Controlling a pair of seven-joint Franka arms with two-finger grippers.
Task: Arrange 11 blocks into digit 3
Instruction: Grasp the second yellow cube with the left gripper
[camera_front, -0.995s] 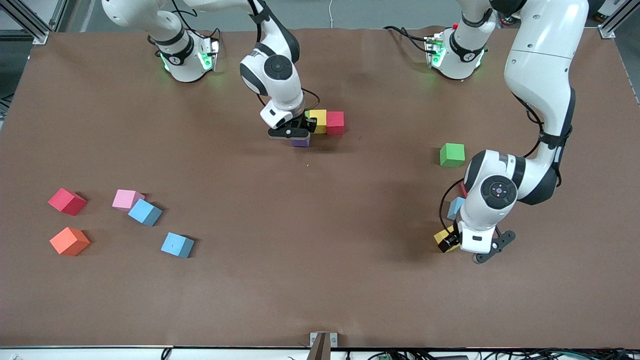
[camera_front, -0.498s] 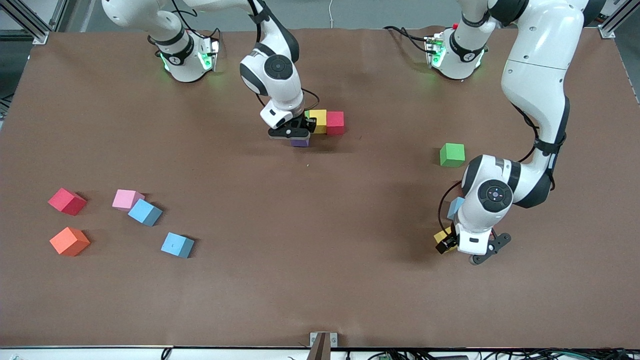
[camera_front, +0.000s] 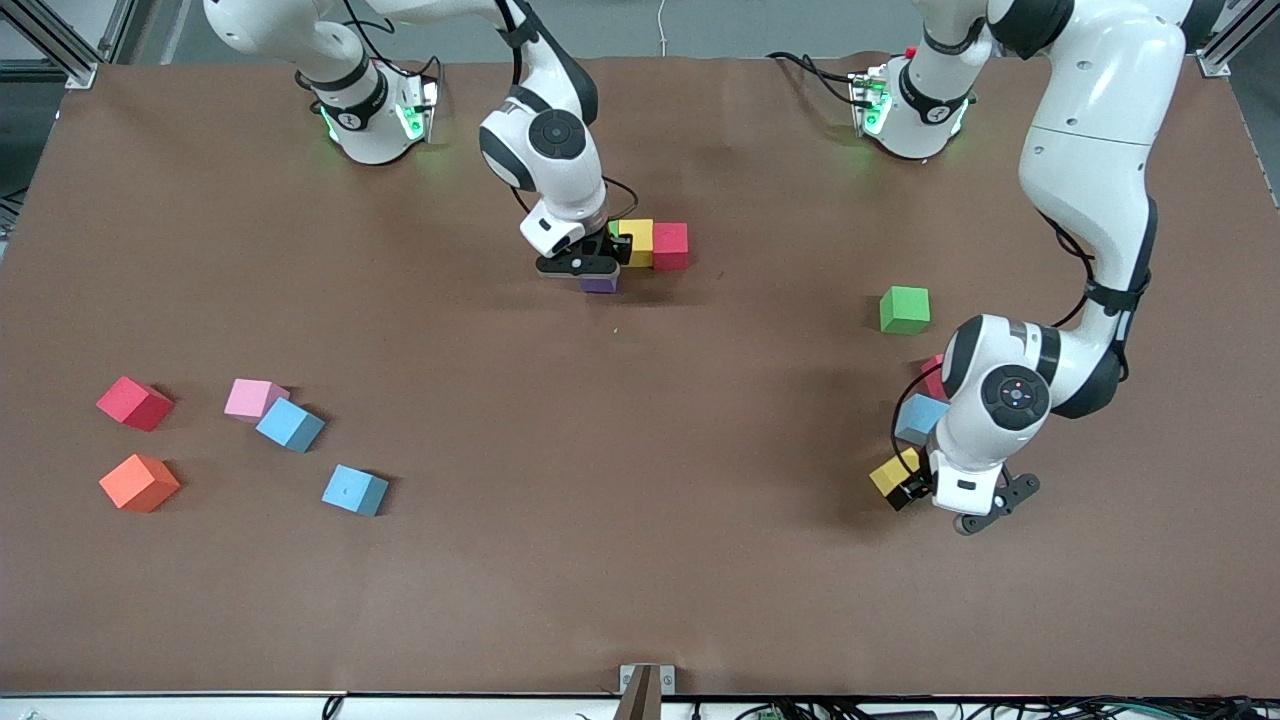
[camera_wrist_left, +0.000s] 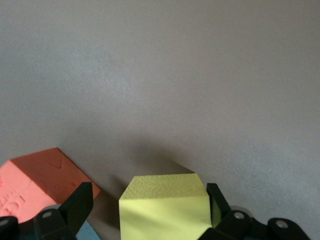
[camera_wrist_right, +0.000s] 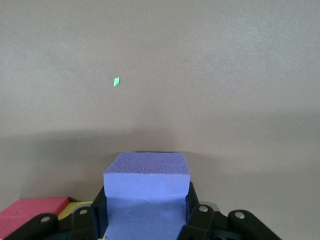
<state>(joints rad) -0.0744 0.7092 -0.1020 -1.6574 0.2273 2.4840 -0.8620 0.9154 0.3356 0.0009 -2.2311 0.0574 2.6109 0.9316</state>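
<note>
Down on the table (camera_front: 640, 600) mid-way between the arms, the right gripper (camera_wrist_right: 146, 212) has its fingers (camera_wrist_right: 97, 212) snug against two opposite flat sides of the purple block (camera_wrist_right: 146, 172). It looks clamped on it, with the block resting on the surface. The block sits tucked against the start of the figure, touching a short row with a sliver of green, the row yellow (camera_front: 637, 240) and the row red (camera_front: 670, 245). It's nearer the front camera than that row, so I'd guess it's the first cube of the column.

Over at the left arm's end, the left gripper (camera_wrist_left: 149, 202) is spread wide and low around the yellow block (camera_wrist_left: 165, 200). It has nothing pinched yet, and there's a clear gap on one side. Just beside it are a blue block (camera_front: 918, 417) and a red block (camera_front: 932, 375), with a green block (camera_front: 904, 309) farther from the camera.

Handling-wise, these look like matte foam cubes with a slightly pebbly skin and crisp edges. My guess is they're super light, a bit squishy, not slippery and not fragile at all. Take them across two parallel faces, centred and square. A corner grab would probably twist them, and a hard squeeze could dent them. Being so light, they'd likely scoot if a finger nudges one.

The spare cubes sit toward the right arm's end: spare red (camera_front: 133, 402), pink (camera_front: 254, 398), orange (camera_front: 139, 482) and two light blues (camera_front: 290, 425) (camera_front: 354, 489).
</note>
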